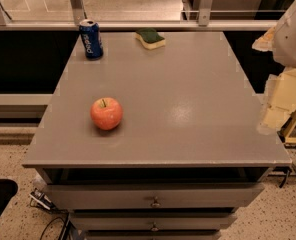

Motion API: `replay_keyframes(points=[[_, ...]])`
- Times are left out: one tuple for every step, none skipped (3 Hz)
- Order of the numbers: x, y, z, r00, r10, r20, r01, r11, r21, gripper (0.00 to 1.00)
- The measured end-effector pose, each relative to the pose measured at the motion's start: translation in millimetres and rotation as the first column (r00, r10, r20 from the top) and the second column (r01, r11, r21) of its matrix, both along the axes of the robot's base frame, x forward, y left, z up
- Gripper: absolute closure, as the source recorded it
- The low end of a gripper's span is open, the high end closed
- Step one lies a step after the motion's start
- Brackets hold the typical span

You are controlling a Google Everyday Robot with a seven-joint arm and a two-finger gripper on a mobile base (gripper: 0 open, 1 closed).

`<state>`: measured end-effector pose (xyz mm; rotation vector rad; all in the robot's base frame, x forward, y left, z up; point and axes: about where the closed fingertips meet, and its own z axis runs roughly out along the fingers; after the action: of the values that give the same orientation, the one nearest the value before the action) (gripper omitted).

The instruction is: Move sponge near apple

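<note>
The sponge (pixel 150 38) lies green side up well behind the apple (pixel 106 113), at the desk's (pixel 188 109) far edge. A blue can (pixel 91 39) also stands upright behind the apple. The hand (pixel 277 106) hangs far right of the apple, past the desk's edge; whether it is spread or closed does not show.

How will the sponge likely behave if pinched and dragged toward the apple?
The sponge looks like soft foam under a green scouring top, so it would probably squash when squeezed and feel light. Lying flat, it should slide rather than roll or tip. The pincer hangs beside the table, at the picture's right, far from the sponge.
</note>
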<state>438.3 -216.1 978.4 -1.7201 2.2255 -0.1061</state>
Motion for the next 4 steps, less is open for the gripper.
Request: replay_keyframes(points=[[0,0,0,1.0,-0.001,0.001,0.001,1.0,0.0,0.0],[26,0,-2,0.9959,-0.068,0.061,0.065,0.996,0.054,0.0],[73,4,-16,0.974,-0.191,0.122,0.166,0.968,0.188,0.0],[120,14,-29,0.9465,-0.276,0.167,0.21,0.92,0.331,0.0]])
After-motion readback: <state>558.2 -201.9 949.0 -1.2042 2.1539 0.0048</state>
